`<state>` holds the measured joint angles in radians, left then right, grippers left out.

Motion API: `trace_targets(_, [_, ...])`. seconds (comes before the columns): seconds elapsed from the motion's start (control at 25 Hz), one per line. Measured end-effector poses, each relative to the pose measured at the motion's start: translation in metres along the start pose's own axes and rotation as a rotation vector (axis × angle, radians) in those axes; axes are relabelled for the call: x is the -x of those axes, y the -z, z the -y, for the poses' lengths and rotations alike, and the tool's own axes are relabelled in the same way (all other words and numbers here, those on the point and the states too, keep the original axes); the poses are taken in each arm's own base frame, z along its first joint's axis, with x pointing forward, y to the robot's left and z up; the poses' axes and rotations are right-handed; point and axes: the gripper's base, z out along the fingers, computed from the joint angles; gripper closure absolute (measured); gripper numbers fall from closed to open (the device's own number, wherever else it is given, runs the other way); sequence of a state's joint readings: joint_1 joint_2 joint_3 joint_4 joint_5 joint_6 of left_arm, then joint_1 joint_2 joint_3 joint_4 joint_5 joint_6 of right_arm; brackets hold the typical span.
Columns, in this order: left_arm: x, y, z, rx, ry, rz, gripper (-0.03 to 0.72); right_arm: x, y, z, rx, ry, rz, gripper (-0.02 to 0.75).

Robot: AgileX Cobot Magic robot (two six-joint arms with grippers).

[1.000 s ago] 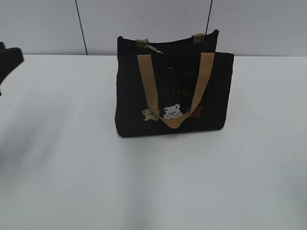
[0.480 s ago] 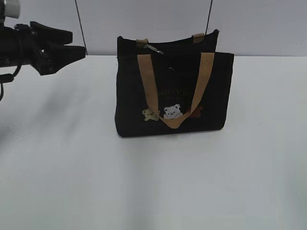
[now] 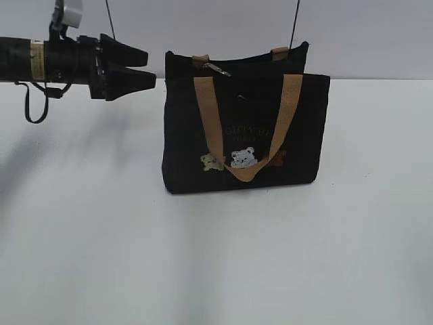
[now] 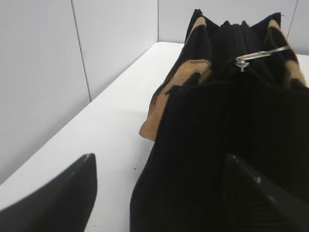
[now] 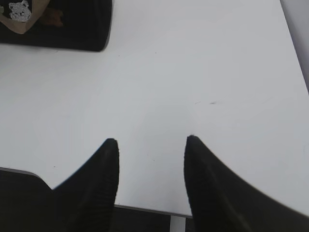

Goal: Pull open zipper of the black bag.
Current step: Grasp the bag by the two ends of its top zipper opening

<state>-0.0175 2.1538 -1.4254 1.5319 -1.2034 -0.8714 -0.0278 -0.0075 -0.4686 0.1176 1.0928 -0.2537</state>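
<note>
Exterior view: the bag [image 3: 243, 128] stands upright on the white table [image 3: 101, 237], a little right of the frame's middle and in its upper half. Its two tan handles [image 3: 208, 115] hang down the front and meet in a loop just below the white bear patch [image 3: 243, 158], with a beige patch [image 3: 212, 162] to the left of it and a brown one [image 3: 278, 158] half hidden behind the strap on the right. Faint lettering sits above the patches. Along the top edge, toward the bag's left end, the silvery zipper [image 3: 215, 68] pull lies on the black zip line.

At the upper left of the frame the left gripper [image 3: 143, 68] reaches in level from the edge, its two black fingers spread apart and pointing at the bag's left end. It is close beside the bag at top-edge height but does not touch it, and nothing is between the fingers.

Left wrist view: the bag's end [image 4: 231, 154] fills the right and middle of the frame, the zipper [image 4: 258, 54] pull showing bright at the upper right. The finger tips [image 4: 79, 179] stand wide at the lower corners, one over the table, the other in front of the black fabric.

Right wrist view: the right gripper [image 5: 150, 145] hovers over bare table with its fingers parted and empty. The bag [image 5: 72, 29] shows only as a corner at the upper left, well apart from it.
</note>
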Motion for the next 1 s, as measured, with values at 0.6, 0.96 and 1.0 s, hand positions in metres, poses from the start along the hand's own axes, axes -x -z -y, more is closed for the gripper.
trace_targets(0.6, [-0.004,-0.062,-0.005,-0.104,-0.019,-0.008,0.414,0.000,0.000,0.000,0.001,0.000,0.000,0.398])
trace_targets(0.96, [-0.005,-0.062,-0.005,-0.108,-0.021,-0.014,0.659,0.000,0.000,0.000,0.001,0.000,0.000,0.398])
trace_targets(1.0, [-0.005,-0.062,-0.004,-0.118,-0.023,-0.015,0.661,0.000,0.000,0.000,0.001,0.000,0.000,0.398])
